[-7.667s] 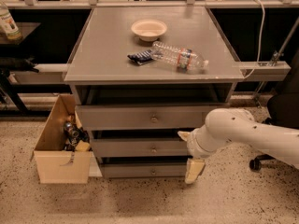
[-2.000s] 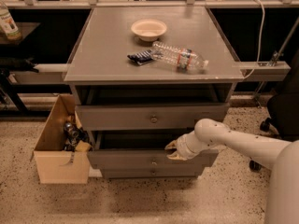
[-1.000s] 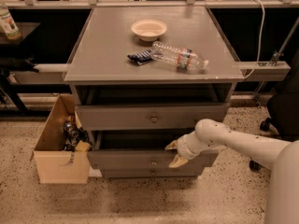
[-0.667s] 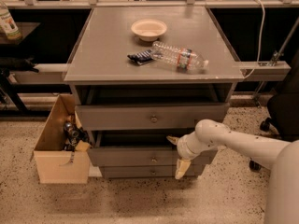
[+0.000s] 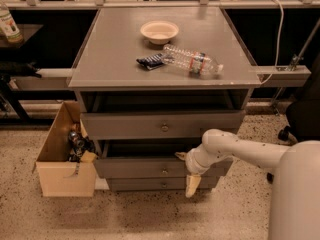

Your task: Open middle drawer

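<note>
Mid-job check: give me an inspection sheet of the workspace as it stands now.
Surface: grey cabinet top, flat, carrying loose items.
Job's things: middle drawer partly out, dark gap above its front.
Clutter: bowl, bottle lying on its side, dark packet beside it, all on the top.
Grippers: gripper at the middle drawer's front, right of its knob, jaws open, holding nothing.
Cables: cable hanging at back right.
Surroundings: box with items on the floor, left; speckled floor.

The hand [image 5: 186,170] covers the right end of the middle drawer [image 5: 135,167], whose inside is lost in shadow. Contents of the cardboard box [image 5: 62,179] left of it are unclear.
</note>
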You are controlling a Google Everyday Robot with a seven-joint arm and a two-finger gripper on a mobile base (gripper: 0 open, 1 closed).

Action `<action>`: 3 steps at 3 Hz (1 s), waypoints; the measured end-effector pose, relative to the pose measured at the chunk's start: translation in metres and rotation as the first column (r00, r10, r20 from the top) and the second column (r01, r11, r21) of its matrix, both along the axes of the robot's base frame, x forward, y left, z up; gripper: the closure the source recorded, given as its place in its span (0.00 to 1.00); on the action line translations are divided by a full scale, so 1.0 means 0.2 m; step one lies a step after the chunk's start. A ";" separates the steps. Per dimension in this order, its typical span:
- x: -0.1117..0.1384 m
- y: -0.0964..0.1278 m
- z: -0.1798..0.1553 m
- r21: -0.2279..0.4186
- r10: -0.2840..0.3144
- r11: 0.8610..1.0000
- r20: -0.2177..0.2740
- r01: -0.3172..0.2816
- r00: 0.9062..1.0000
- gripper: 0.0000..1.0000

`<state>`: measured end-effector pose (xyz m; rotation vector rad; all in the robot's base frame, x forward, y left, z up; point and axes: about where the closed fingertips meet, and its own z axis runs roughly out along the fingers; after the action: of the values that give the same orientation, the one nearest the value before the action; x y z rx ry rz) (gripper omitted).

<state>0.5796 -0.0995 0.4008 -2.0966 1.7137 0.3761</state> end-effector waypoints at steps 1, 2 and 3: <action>-0.07 0.02 -0.08 -0.023 0.018 1.000 -0.070 -0.020 0.997 0.00; -0.08 0.02 -0.07 -0.025 0.019 0.999 -0.073 -0.020 0.997 0.18; -0.10 0.05 0.01 -0.019 0.034 0.999 -0.056 -0.035 0.998 0.41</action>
<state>0.5605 -0.0889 0.4025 -2.1512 1.7213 0.4335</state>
